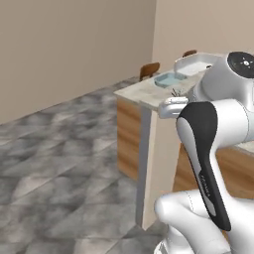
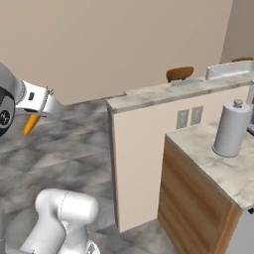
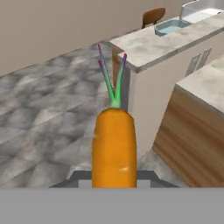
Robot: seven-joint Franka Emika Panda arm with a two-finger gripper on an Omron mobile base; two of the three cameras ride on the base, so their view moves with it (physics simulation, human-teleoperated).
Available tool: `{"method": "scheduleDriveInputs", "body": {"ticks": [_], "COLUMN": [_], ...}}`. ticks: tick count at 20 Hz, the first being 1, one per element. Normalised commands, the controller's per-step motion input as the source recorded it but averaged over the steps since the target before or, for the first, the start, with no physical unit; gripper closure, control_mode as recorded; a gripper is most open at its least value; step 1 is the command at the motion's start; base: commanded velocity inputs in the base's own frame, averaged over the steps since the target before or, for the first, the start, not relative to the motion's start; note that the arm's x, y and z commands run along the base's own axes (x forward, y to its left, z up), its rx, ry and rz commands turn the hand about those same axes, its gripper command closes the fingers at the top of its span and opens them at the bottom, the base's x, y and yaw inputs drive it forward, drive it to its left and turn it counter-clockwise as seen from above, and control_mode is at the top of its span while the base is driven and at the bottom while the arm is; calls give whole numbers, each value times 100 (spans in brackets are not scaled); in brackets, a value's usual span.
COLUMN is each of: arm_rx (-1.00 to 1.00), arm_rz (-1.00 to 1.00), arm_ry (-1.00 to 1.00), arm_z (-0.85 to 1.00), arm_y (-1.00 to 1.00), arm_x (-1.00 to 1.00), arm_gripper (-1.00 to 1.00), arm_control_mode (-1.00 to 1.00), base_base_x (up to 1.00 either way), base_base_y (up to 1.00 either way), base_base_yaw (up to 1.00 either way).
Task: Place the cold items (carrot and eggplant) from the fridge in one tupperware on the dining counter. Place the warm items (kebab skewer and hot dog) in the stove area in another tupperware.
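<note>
Beige walls and grey stone floor all round, with the dining tabletop (image 3: pixel 151 46) ahead and to the right of the hand (image 2: pixel 40 113). Hand closed narrow on the carrot (image 3: pixel 113 146), long axis running straight out along the fingers, green top leading. Pale blue tupperware (image 3: pixel 168 27) on the far stretch of that tabletop, well apart from the carrot; a second container (image 3: pixel 199 9) probably beyond it, too blurred to confirm.
</note>
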Motion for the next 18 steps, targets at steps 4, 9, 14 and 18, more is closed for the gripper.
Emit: {"method": "scheduleDriveInputs", "body": {"ticks": [4,9,14,18], "arm_rx": [0,0,0,0], "arm_rz": [0,0,0,0], "arm_ry": [0,0,0,0], "arm_z": [0,0,0,0], "arm_y": [0,0,0,0], "arm_x": [0,0,0,0], "arm_gripper": [100,100,100,100], "arm_control_mode": [100,100,100,100], "base_base_x": [69,71,73,76], "base_base_y": [100,100,100,100], "base_base_yaw": [-20,-22,-23,-24]}}
